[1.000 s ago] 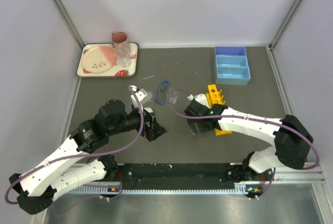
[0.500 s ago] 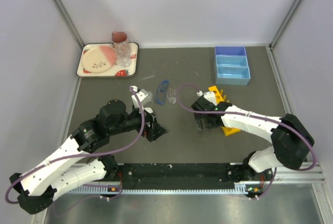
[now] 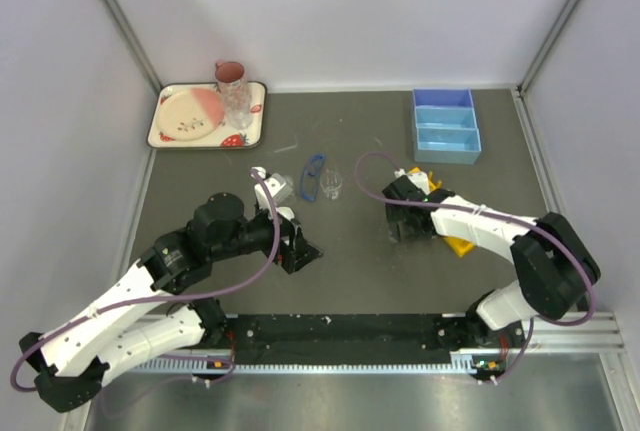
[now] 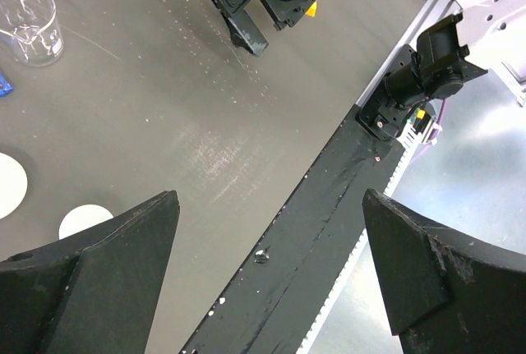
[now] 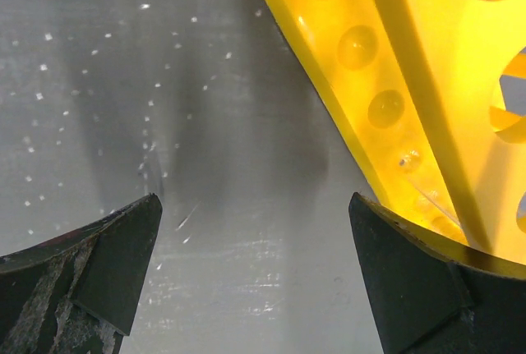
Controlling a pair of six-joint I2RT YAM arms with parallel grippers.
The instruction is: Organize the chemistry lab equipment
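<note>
My right gripper is open and low over the table, its right finger against the edge of the yellow holed tube rack. The rack fills the right of the right wrist view, beside that gripper. My left gripper is open and empty, left of centre. In its wrist view, the gripper hangs over the table's near edge. The small clear beaker stands next to the blue-rimmed goggles. The beaker and two small white round dishes show in the left wrist view.
The blue divided tray sits at the back right. A cream strawberry-patterned tray with a plate, a pink mug and a clear tumbler sits at the back left. The black base rail runs along the near edge.
My right gripper has moved right and the yellow rack has shifted right and turned with it. The left arm has not moved.
</note>
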